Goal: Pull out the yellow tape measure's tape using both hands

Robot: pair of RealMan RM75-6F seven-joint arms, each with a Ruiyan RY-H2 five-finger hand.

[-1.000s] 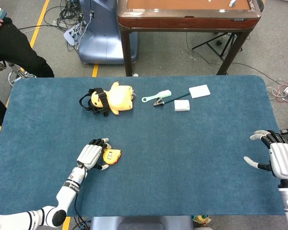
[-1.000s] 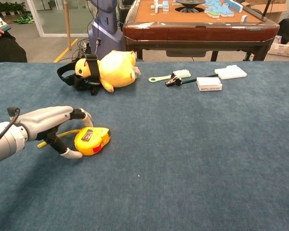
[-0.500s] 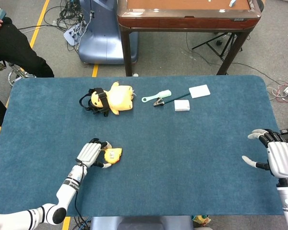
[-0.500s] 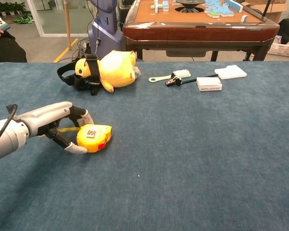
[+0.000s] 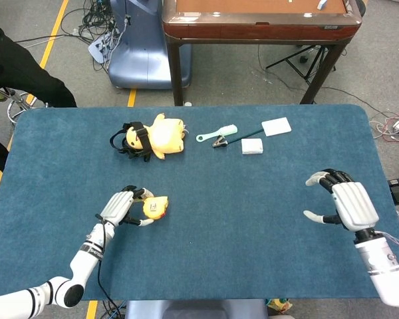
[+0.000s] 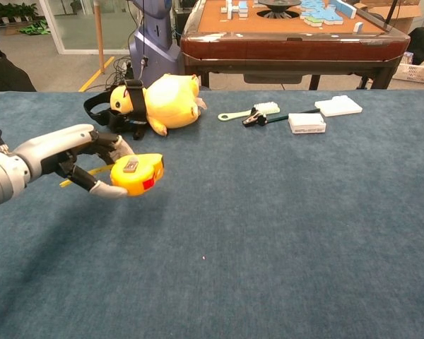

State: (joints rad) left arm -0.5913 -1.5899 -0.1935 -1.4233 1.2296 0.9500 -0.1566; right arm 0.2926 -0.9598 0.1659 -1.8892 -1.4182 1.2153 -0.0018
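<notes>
The yellow tape measure (image 6: 136,174) (image 5: 155,208) hangs a little above the blue table, gripped by my left hand (image 6: 81,159) (image 5: 122,207) at the table's left. A short yellow strip of tape (image 6: 85,174) pokes out under that hand. My right hand (image 5: 342,203) hovers over the table's right side, fingers spread and holding nothing; it does not show in the chest view.
A yellow plush toy with a black strap (image 5: 153,136) (image 6: 152,102) lies at the back left. A mint brush (image 5: 217,133), a clip with a dark stick (image 5: 221,141), and two white boxes (image 5: 252,146) (image 5: 276,126) lie at the back middle. A wooden table (image 5: 259,23) stands behind.
My left hand closed on the tape measure and lifted it off the table. My right hand moved left and forward over the table from the right edge.
</notes>
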